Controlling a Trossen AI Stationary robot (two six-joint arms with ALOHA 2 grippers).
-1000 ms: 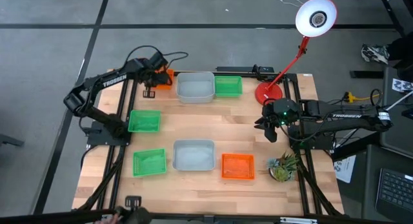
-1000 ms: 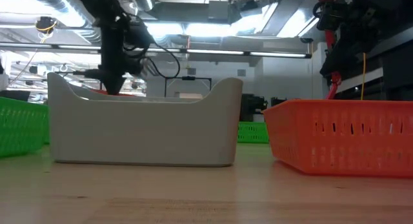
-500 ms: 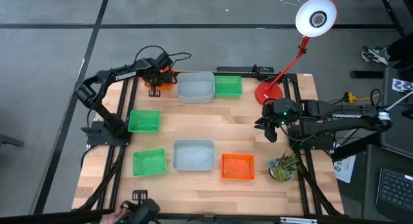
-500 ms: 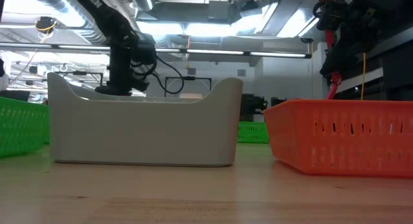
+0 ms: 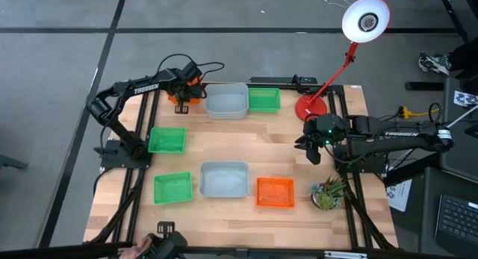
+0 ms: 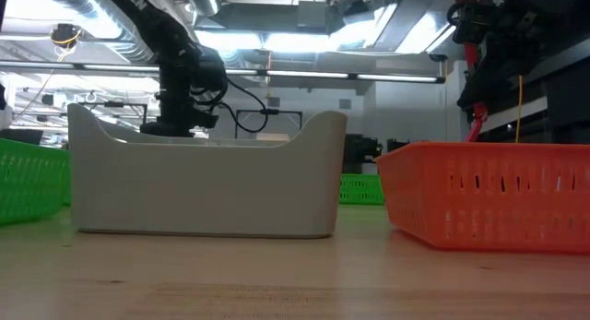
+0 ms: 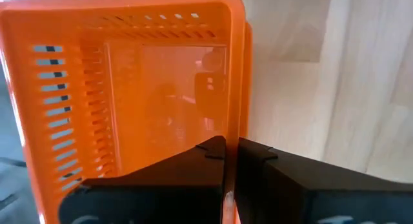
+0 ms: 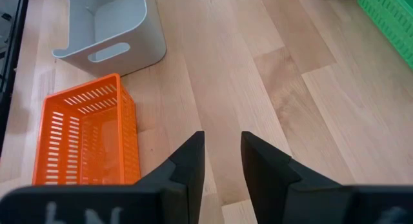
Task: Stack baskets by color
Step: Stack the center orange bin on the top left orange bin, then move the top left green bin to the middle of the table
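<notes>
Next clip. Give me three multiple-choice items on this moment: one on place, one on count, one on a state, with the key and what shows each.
1. Where is the left tool?
A. at the far left corner
B. over the plant
C. by the lamp

2. How many green baskets lie on the table?
A. one
B. three
C. five

3. What state is the left tool in?
A. wide open
B. shut on an orange basket's wall
C. shut on nothing

Key:
1 A: the left tool sits at the table's far left corner.
2 B: green baskets count three from above.
3 B: its wrist view shows the orange basket wall pinched between its fingers.
</notes>
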